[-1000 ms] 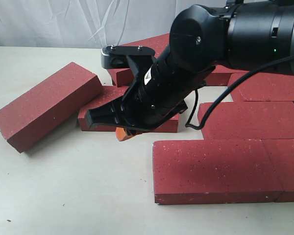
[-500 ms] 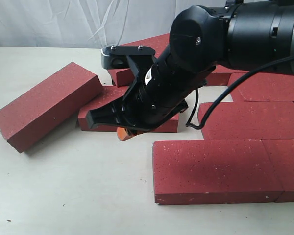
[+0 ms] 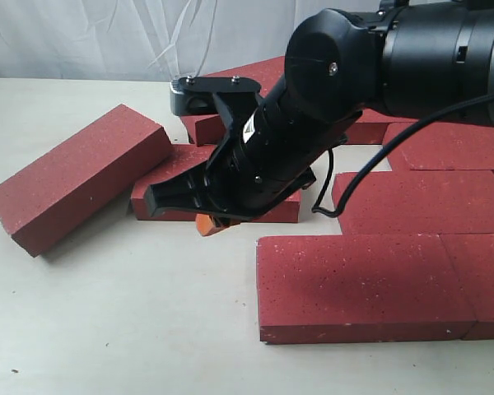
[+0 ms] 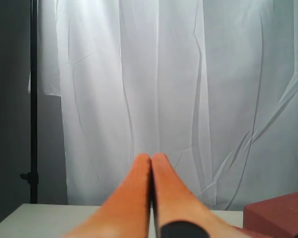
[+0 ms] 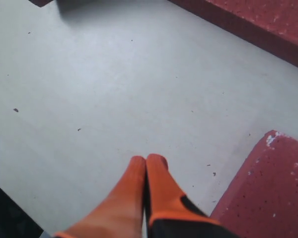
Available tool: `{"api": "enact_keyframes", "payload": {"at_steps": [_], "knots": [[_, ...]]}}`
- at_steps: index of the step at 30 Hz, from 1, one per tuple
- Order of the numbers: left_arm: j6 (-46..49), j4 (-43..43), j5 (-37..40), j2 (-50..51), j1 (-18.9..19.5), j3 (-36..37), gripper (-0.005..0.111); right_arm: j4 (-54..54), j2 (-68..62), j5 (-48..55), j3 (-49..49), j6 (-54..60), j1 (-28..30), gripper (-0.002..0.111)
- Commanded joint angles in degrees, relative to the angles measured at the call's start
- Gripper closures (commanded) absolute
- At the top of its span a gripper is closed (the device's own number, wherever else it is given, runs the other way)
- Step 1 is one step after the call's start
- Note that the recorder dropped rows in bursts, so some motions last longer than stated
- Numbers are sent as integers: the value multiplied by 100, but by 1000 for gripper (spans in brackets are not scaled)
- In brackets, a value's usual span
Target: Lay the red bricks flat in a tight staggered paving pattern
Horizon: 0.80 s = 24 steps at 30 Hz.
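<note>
Several red bricks lie on the pale table (image 3: 107, 313). At the right, laid flat and close together, are a front brick (image 3: 362, 284), one behind it (image 3: 420, 197) and another further back (image 3: 453, 144). A loose brick (image 3: 74, 177) sits askew at the left, beside a brick (image 3: 177, 173) partly hidden under my right arm. My right gripper (image 3: 210, 225) is shut and empty, its orange fingertips (image 5: 156, 163) well above bare table beside the front brick's corner (image 5: 273, 188). My left gripper (image 4: 151, 157) is shut on nothing and points at the white curtain, with a brick (image 4: 280, 215) off to one side.
Another brick (image 3: 255, 74) rests at the back behind the arm. A white curtain (image 3: 107, 37) closes off the far side. The right arm's black body (image 3: 370, 66) and its cable (image 3: 354, 181) hang over the laid bricks.
</note>
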<state>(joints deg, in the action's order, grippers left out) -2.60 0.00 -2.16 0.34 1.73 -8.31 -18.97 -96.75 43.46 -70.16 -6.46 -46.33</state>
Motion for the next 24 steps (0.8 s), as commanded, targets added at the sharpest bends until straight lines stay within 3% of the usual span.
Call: {"api": "enact_keyframes", "payload": {"at_steps": [1, 11, 18, 24], "knots": [[-37, -62, 1076, 315, 0, -620, 107, 64, 51, -59, 22, 36, 35, 109], [19, -37, 3303, 1585, 0, -1463, 107, 64, 41, -132, 22, 36, 35, 109], [494, -310, 4174, 2847, -11, -1827, 107, 108, 32, -217, 22, 36, 35, 109], [1269, -1230, 4581, 4014, -11, -2082, 107, 304, 32, -279, 22, 36, 35, 109]]}}
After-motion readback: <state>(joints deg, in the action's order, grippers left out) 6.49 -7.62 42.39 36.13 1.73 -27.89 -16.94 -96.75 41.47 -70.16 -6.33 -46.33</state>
